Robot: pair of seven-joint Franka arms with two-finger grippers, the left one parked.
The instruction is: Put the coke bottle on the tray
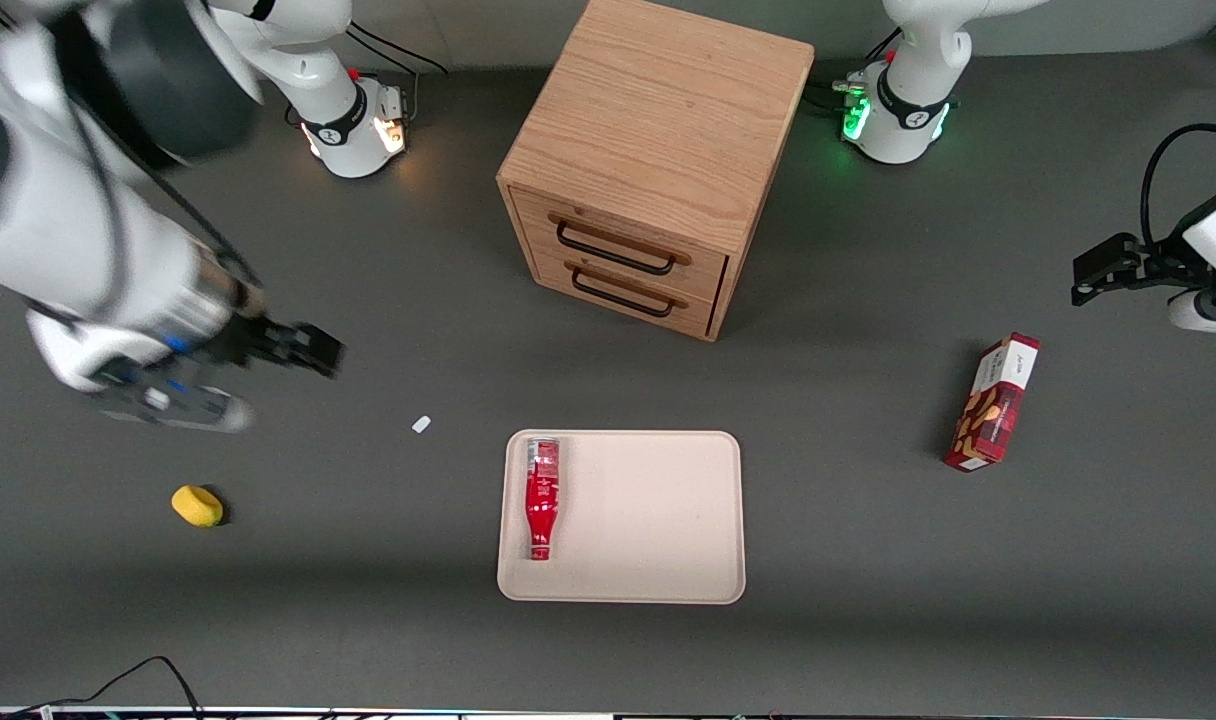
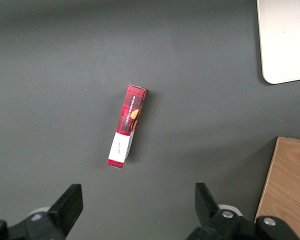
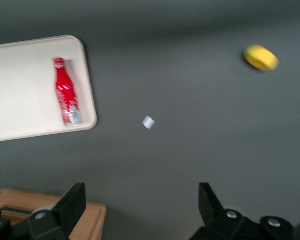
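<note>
The coke bottle (image 1: 542, 497) lies on its side on the cream tray (image 1: 658, 520), along the tray's edge nearest the working arm, silvery base end toward the cabinet. It also shows in the right wrist view (image 3: 66, 98) on the tray (image 3: 25, 90). My gripper (image 1: 313, 350) is open and empty, raised above the table well away from the tray, toward the working arm's end. In the right wrist view the gripper (image 3: 142, 200) holds nothing between its wide-apart fingers.
A wooden two-drawer cabinet (image 1: 648, 160) stands farther from the camera than the tray. A yellow object (image 1: 197, 505) and a small white scrap (image 1: 421, 424) lie on the table near my gripper. A red snack box (image 1: 993, 402) lies toward the parked arm's end.
</note>
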